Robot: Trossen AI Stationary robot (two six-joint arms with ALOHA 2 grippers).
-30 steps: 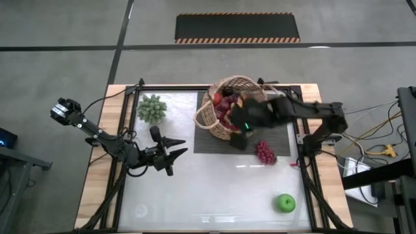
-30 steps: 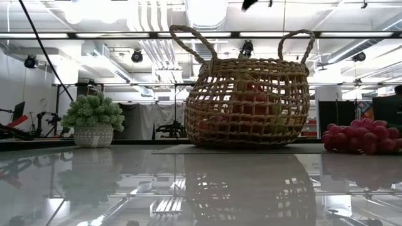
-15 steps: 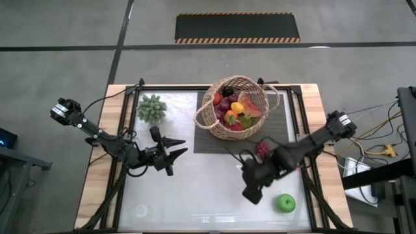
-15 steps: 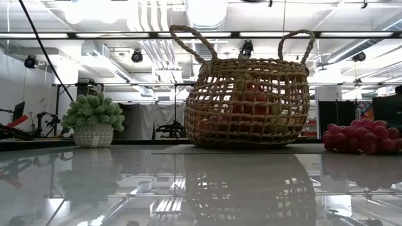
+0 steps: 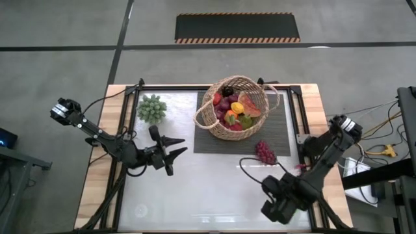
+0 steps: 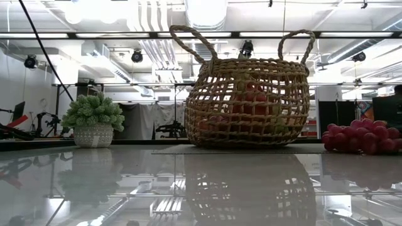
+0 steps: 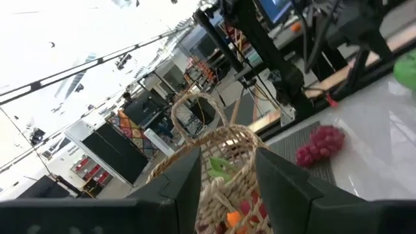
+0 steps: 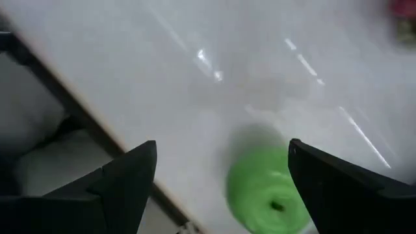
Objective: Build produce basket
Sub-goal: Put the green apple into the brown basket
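The woven basket (image 5: 234, 107) stands on a dark mat (image 5: 281, 138) at the far middle of the table. It holds produce (image 5: 235, 112) in red, orange, green and dark purple. A red grape bunch (image 5: 264, 153) lies on the mat's near right corner. A green apple (image 8: 268, 203) rests on the white table top near the right front corner; in the high view my right arm covers it. My right gripper (image 5: 278, 207) hangs open above it, pointing steeply down, its fingers (image 8: 123, 182) clear of the apple. My left gripper (image 5: 181, 147) waits open at mid-left, pointing level toward the basket (image 7: 218, 175).
A small potted green plant (image 5: 151, 107) stands at the far left. Dark frame rails (image 5: 300, 130) run along the table's sides. Bare glossy table top (image 5: 208, 188) lies between the two grippers, toward the near edge.
My right gripper has swung from above the basket toward the table's near right corner, sinking and turning as it went. It now hangs over the green apple. The basket's fruit, covered before, shows again. My left arm has kept still.
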